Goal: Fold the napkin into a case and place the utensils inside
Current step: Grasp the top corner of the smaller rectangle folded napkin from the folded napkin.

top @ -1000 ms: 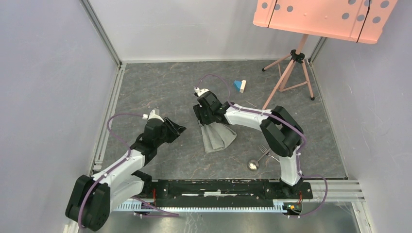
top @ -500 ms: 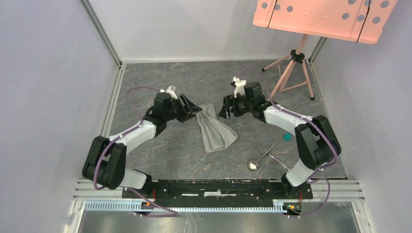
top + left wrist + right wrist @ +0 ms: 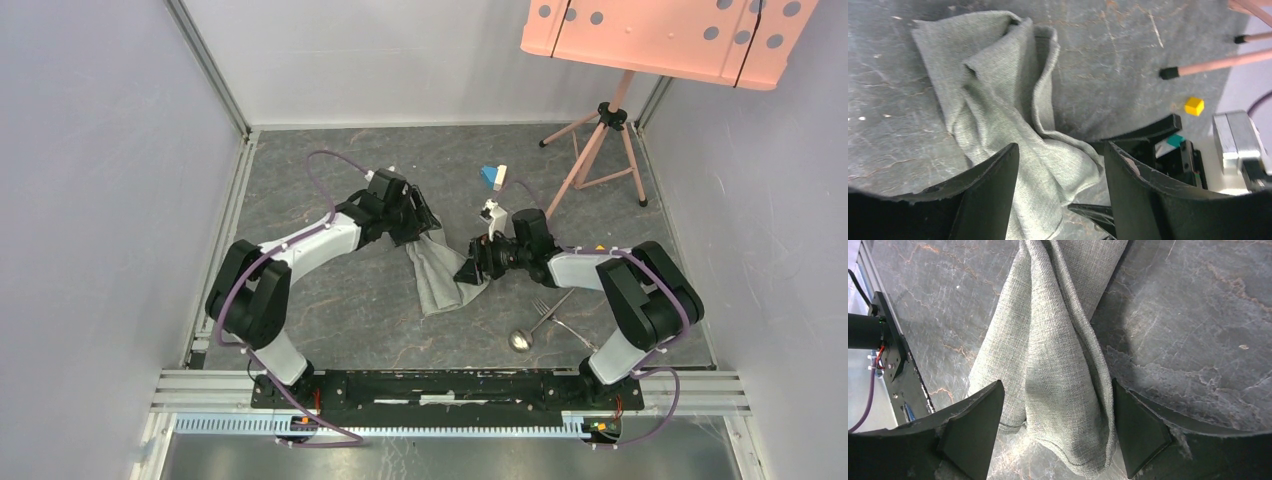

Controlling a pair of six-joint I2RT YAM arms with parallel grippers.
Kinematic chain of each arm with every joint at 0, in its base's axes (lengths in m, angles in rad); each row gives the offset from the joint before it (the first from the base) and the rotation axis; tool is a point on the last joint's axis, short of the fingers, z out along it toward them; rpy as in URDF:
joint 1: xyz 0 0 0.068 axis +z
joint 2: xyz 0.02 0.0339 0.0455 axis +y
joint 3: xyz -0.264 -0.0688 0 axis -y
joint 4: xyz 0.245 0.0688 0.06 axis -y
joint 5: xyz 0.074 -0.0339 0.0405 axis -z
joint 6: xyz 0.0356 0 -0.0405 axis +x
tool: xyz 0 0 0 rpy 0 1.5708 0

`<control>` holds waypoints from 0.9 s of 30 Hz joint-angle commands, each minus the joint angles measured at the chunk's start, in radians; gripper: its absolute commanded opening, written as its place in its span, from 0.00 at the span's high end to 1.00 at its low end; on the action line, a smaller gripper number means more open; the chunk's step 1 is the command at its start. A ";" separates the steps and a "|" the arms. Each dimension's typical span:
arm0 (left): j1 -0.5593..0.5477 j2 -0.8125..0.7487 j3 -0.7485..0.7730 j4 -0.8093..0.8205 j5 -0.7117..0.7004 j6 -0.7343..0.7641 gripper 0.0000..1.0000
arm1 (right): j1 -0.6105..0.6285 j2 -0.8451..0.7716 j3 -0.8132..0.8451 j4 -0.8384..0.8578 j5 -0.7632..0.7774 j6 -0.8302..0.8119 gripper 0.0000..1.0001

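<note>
The napkin [image 3: 441,277] lies crumpled in loose folds on the dark table, a light grey cloth. My left gripper [image 3: 424,226] hovers at its far left corner, jaws open. In the left wrist view the napkin [image 3: 998,100] runs down between the spread jaws of the left gripper [image 3: 1062,150], unclamped. My right gripper [image 3: 473,270] sits at the cloth's right edge, also open. The right wrist view shows the right gripper [image 3: 1057,390] straddling the hanging end of the napkin [image 3: 1058,335]. The utensils, a fork [image 3: 550,306] and a spoon [image 3: 521,340], lie crossed right of the cloth.
Small blue and white blocks [image 3: 493,177] rest behind the napkin. A pink tripod stand [image 3: 598,150] with a pink board [image 3: 665,35] rises at the back right. A small yellow block [image 3: 1194,106] lies near a tripod foot. Grey walls enclose the table.
The left arm has swung in to the napkin, from the left side to its far corner; the right, already at the napkin, has moved down to its right edge. Both grippers opened wider.
</note>
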 commanded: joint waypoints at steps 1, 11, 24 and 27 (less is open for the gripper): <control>-0.018 0.037 0.085 -0.154 -0.132 0.019 0.31 | 0.007 -0.016 -0.036 0.131 -0.050 0.035 0.22; 0.085 -0.180 -0.156 -0.037 -0.112 0.056 0.28 | 0.113 -0.101 0.034 -0.011 0.095 0.045 0.64; 0.236 -0.516 -0.493 0.028 0.026 0.071 0.26 | 0.355 0.038 0.185 -0.127 0.401 0.264 0.90; 0.235 -0.472 -0.509 0.056 0.109 0.082 0.23 | 0.397 0.067 0.210 -0.143 0.460 0.274 0.82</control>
